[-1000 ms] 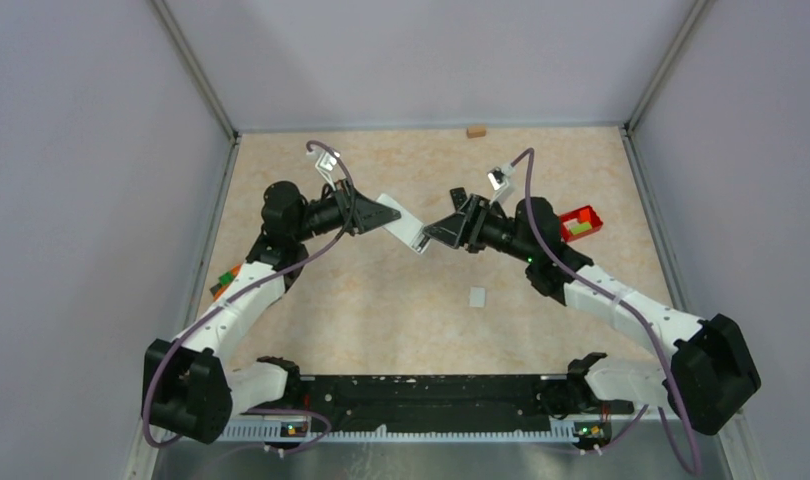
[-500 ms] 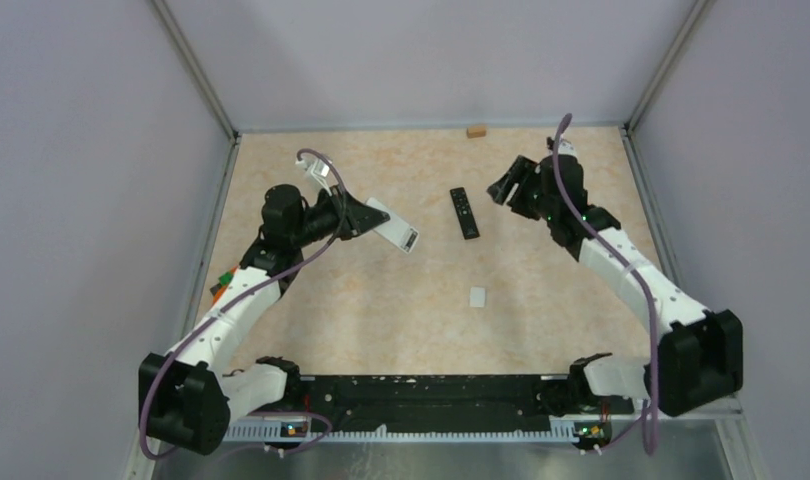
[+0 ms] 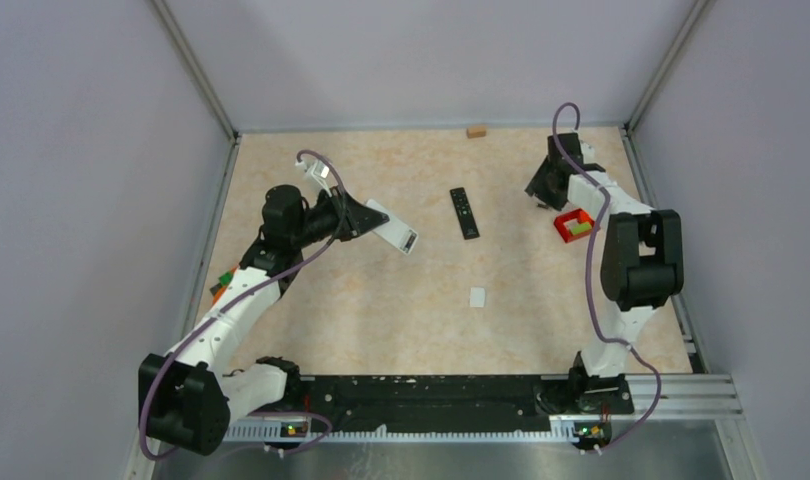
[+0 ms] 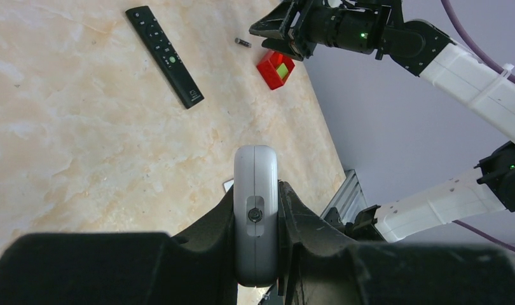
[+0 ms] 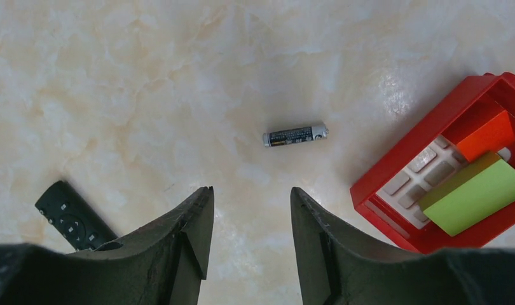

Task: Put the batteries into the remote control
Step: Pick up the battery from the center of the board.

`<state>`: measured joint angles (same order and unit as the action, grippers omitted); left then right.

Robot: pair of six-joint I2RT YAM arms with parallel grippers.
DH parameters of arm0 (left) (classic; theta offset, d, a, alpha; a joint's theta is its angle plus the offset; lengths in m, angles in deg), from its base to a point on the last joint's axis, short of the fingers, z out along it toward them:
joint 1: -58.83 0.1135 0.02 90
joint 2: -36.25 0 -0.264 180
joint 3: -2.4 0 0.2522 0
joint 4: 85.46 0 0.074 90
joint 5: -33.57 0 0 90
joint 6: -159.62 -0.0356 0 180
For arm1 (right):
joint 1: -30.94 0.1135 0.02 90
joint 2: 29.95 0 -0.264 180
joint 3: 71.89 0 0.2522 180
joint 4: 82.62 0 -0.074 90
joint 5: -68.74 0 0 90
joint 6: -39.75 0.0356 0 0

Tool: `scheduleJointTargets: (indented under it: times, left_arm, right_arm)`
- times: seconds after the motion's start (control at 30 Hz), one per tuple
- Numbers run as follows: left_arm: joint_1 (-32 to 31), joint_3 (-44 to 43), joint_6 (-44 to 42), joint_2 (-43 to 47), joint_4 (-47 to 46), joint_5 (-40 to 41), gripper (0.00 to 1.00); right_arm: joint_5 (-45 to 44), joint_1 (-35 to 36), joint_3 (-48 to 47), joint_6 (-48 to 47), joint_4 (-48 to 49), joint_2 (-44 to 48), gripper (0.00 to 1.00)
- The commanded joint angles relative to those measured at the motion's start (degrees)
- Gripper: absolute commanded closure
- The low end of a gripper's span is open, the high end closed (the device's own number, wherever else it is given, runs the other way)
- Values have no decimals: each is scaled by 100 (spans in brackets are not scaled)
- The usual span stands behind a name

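One dark battery (image 5: pixel 295 135) lies on the table (image 5: pixel 147 76) just beside the red tray (image 5: pixel 377 206), beneath the right gripper (image 5: pixel 250 194), whose fingers are spread with nothing between them, while the left gripper (image 4: pixel 257 194) is clamped on a white remote (image 4: pixel 255 166), well apart from the black remote (image 3: pixel 465 212).

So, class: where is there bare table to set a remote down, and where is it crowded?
Barest: the near table between the small white piece and the arm bases. Also open: the far strip from the black remote to the wooden block. Crowded: far right, where the right gripper hangs by a battery beside the red tray.
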<state>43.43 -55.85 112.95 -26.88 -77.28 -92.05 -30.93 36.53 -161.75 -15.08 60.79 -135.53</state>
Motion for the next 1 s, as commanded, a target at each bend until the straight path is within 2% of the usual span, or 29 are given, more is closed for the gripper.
scheduleJointTargets:
  times: [0.0,0.2,0.43,0.57,0.83,0.97]
  left_arm:
    - [28,-129,42,18,-472,-173,100]
    - [28,-161,9,11,-437,-191,100]
    - [28,-154,11,13,-434,-203,100]
    - [28,-155,32,-18,-458,-216,100]
    - [28,-165,33,-36,-430,-250,100]
    - [28,-172,13,-23,-417,-234,100]
  right_arm:
    - [-337,3,-383,354,-188,-155,50]
    - [-415,-74,-378,745,-155,-259,48]
    - [-482,-206,-542,209,-11,-425,48]
    - [-425,-364,-718,420,-261,-680,49]
    - [-756,-371,-857,514,-358,-1052,58]
    - [-488,-365,-867,-19,-268,-1123,59]
